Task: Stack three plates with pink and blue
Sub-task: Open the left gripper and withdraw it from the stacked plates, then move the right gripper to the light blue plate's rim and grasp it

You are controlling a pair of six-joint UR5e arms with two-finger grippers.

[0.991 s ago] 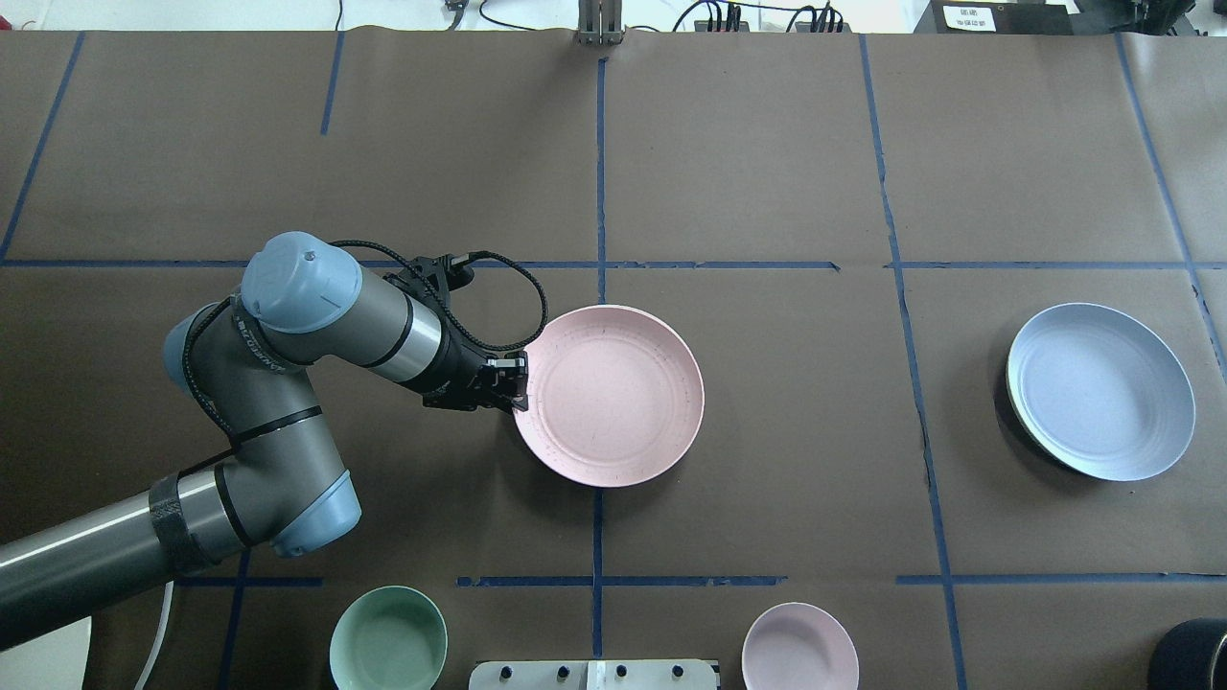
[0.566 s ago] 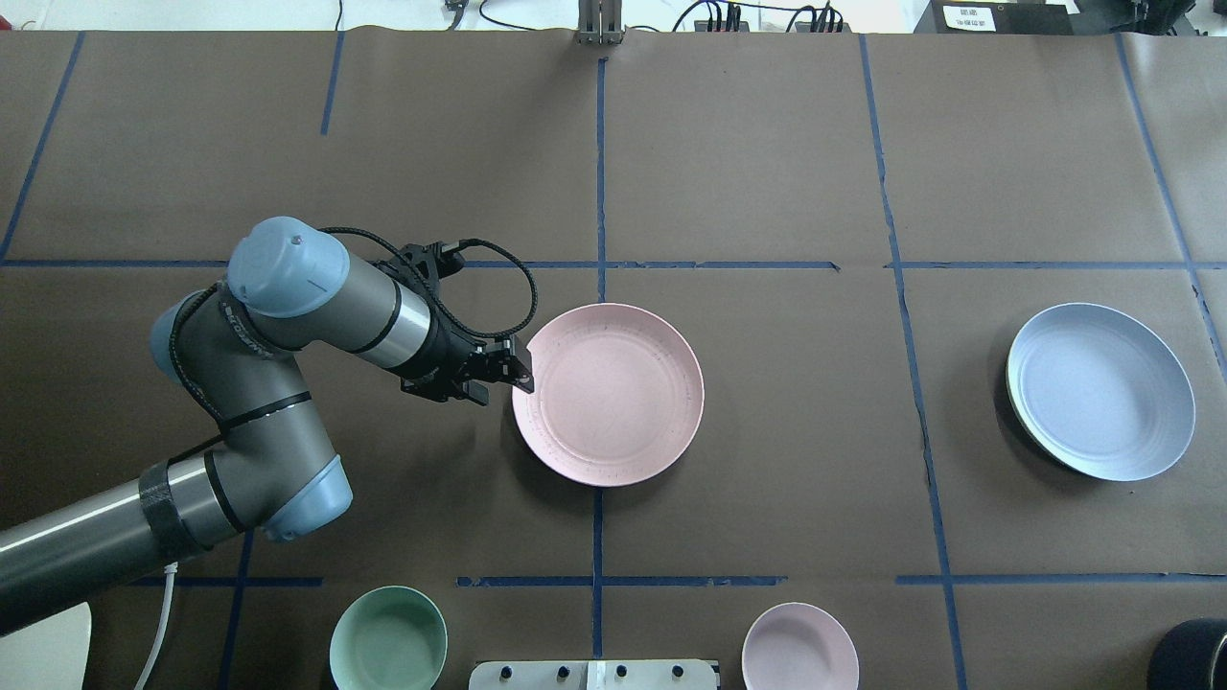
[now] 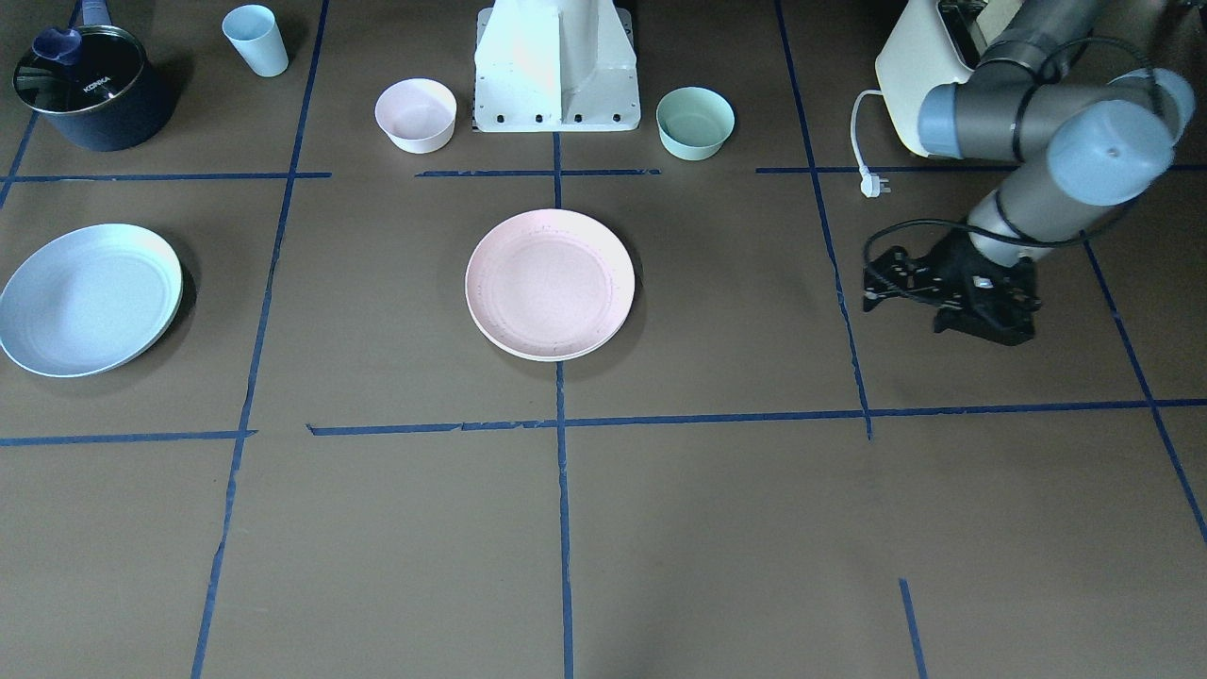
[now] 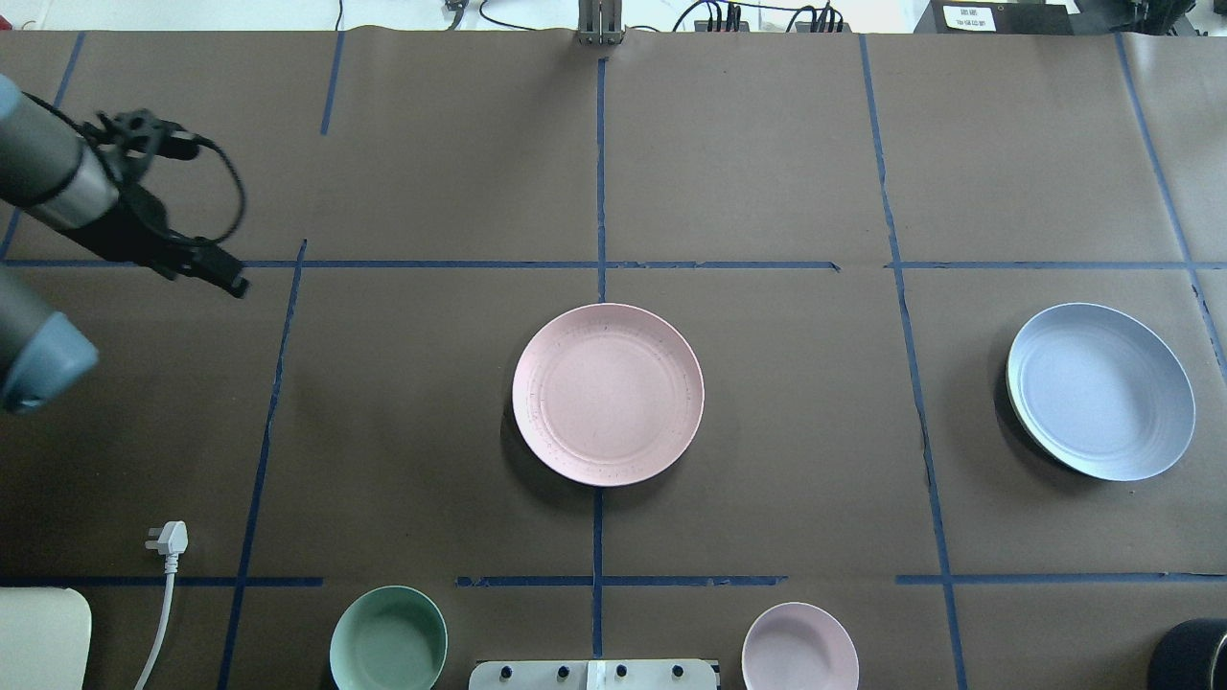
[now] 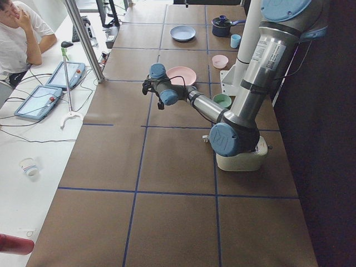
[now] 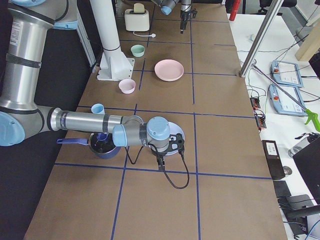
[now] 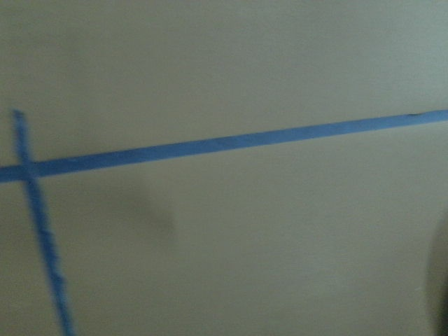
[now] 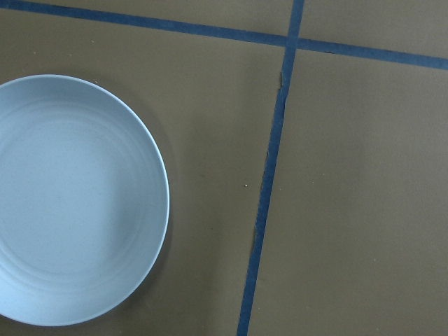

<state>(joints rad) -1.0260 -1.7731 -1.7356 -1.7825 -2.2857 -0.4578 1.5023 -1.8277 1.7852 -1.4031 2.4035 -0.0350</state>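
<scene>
Lying empty, well apart: pink plate (image 4: 608, 394), blue plate (image 4: 1100, 391); cannot tell if left pincer (image 4: 233, 284) is spread.

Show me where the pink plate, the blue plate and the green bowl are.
pink plate (image 4: 608, 395), overhead view, middle of its flat well.
blue plate (image 4: 1100, 391), overhead view, middle of its flat well.
green bowl (image 4: 388, 639), overhead view, inside bottom.

Brown paper-covered table (image 4: 767, 144) fills view, blue tape lines (image 4: 601, 172) gridding it. White workbench (image 5: 22, 206) alongside, two tablets (image 5: 39, 103) and loose cables (image 5: 33, 139) on top. Silver metal pole (image 5: 83, 39) rising at table edge. Light even, shadows soft.
</scene>
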